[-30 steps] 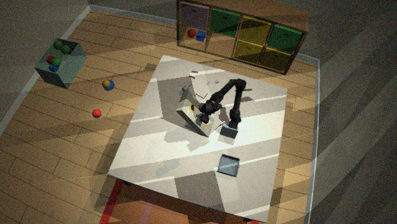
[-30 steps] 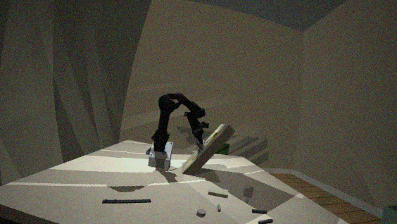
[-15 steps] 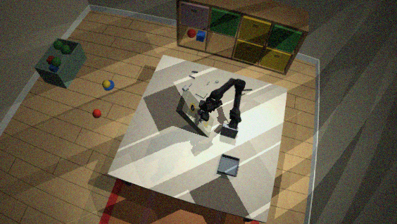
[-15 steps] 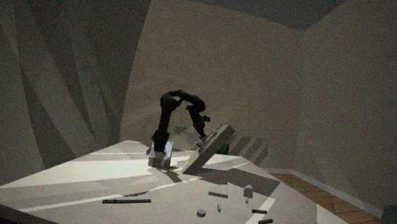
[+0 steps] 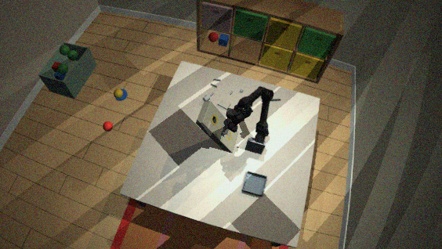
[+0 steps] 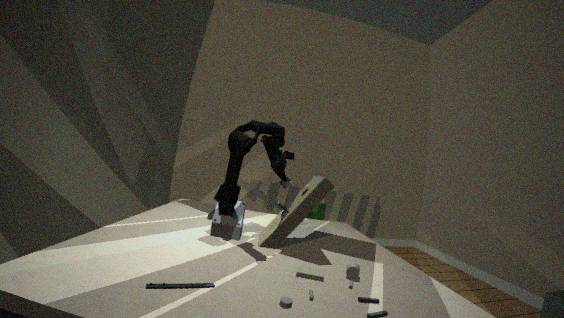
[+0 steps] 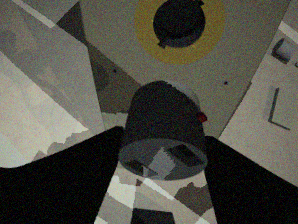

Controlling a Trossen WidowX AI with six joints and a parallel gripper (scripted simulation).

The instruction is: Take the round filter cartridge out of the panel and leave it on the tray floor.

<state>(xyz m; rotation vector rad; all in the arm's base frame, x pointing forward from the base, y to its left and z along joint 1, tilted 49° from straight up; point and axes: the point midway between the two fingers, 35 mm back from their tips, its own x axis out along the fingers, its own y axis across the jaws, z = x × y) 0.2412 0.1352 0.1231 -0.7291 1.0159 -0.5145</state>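
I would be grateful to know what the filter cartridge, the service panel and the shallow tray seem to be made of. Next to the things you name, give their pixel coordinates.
Filter cartridge (image 7: 167, 111): probably dark gray plastic, smooth and slightly glossy, judging by its even round side; painted metal is possible.
Service panel (image 5: 208, 111) (image 6: 299, 210) (image 7: 240, 35): perhaps painted metal or plastic, matte, its pale face showing no grain.
Tray (image 5: 255, 184): plastic or metal, unclear; its blue-gray floor looks plain.
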